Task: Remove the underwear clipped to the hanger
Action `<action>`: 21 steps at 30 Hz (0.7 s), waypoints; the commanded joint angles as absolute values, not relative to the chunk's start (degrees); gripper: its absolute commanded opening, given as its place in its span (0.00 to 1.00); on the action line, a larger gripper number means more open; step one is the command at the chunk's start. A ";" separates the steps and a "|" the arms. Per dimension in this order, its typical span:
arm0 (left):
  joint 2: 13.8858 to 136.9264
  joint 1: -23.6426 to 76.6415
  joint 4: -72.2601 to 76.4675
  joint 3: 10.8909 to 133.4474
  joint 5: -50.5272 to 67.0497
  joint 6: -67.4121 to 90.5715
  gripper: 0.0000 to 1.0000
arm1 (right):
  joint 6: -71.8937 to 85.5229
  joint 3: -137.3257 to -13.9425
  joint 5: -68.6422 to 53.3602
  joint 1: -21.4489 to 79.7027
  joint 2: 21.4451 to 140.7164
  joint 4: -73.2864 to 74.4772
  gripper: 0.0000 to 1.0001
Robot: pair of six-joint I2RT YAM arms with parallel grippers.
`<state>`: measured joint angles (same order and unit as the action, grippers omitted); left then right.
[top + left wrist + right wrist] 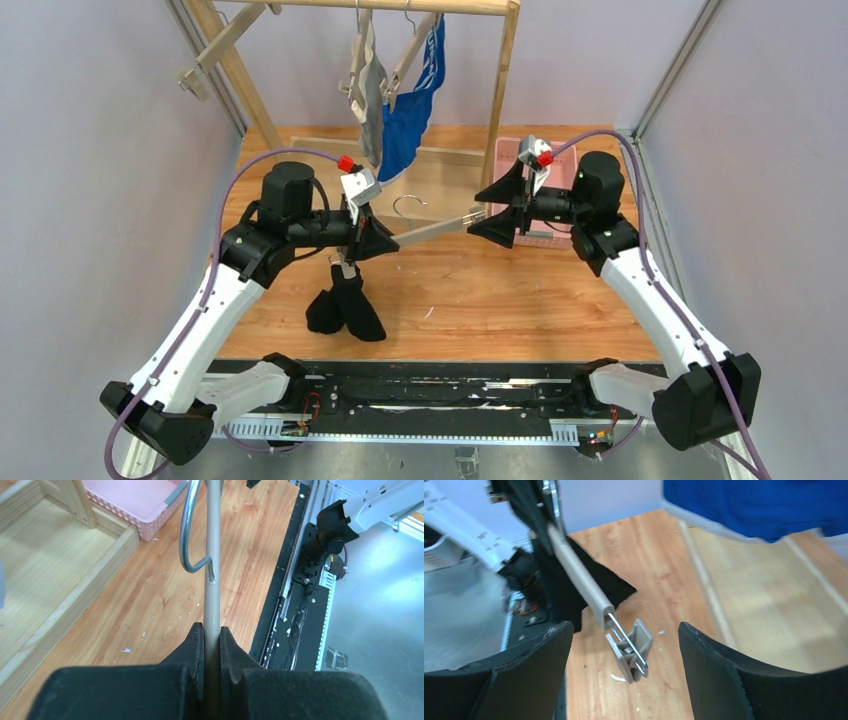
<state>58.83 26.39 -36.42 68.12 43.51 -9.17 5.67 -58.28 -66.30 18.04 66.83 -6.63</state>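
My left gripper (pixel 388 243) is shut on the grey-beige bar of a hanger (pixel 435 230), held level above the table; the left wrist view shows the jaws (pixel 212 628) pinching the bar (pixel 213 555) below its metal hook (pixel 186 535). The black underwear (pixel 345 308) hangs from the hanger's left end above the table. My right gripper (pixel 479 223) is open around the hanger's right end. In the right wrist view the empty clip (pixel 631 650) hangs between its spread fingers (pixel 625 626), with black cloth (pixel 574 590) behind. The grey underwear (pixel 372 100) and the blue underwear (pixel 415 105) hang on hangers on the rack.
A wooden rack (pixel 505 80) stands at the back on a raised wooden base (pixel 60 595). A pink basket (pixel 508 152) sits behind the right gripper, also in the left wrist view (pixel 135 500). Blue cloth (pixel 764 505) fills the top of the right wrist view.
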 commanded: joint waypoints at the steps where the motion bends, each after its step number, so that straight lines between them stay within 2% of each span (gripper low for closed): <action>1: 57.65 26.54 -36.64 72.33 41.01 -9.80 0.00 | 7.82 -56.23 -49.74 18.72 61.51 -9.92 0.79; 5: 56.78 26.59 -37.66 73.59 36.52 -9.26 0.00 | 9.77 -52.45 -39.42 18.72 55.99 -12.37 0.83; 10: 54.02 26.54 -33.23 72.75 29.00 -5.37 0.00 | 16.61 -44.62 -28.31 18.72 48.65 -17.72 0.80; 16: 51.53 26.54 -21.25 68.47 26.81 1.64 0.00 | 30.77 -31.57 -27.15 19.40 43.79 -34.84 0.82; 21: 51.65 26.60 -7.76 62.61 30.01 10.79 0.00 | 30.87 -30.14 -28.12 25.41 48.10 -43.90 0.82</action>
